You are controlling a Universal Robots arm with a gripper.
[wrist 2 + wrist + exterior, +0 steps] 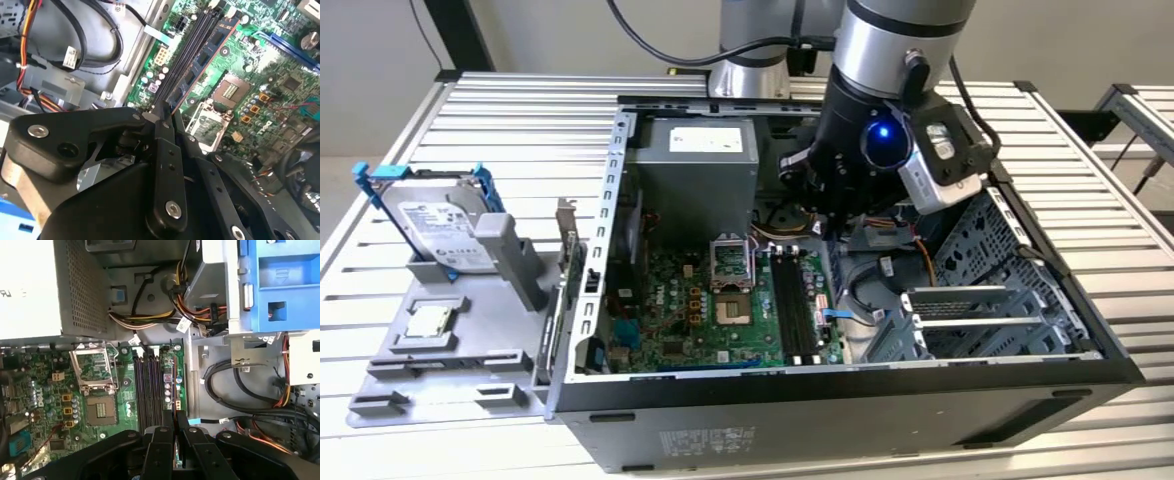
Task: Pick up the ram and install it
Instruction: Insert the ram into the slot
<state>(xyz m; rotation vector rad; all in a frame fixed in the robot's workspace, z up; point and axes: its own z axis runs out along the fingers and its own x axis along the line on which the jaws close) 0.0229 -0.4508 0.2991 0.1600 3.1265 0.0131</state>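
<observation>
Ram (210, 47) is pinched by one end in the closed claw (165, 112), close over the black slots (189, 42) in the open case (854, 420), and its long side runs the same way as the slots, from the claw toward the near end.

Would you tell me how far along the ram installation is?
Done: the long dark ram stick is picked up and lies along the black memory slots. In hand: the gripper grips its end. Left: whether it is fully seated cannot be told.
</observation>
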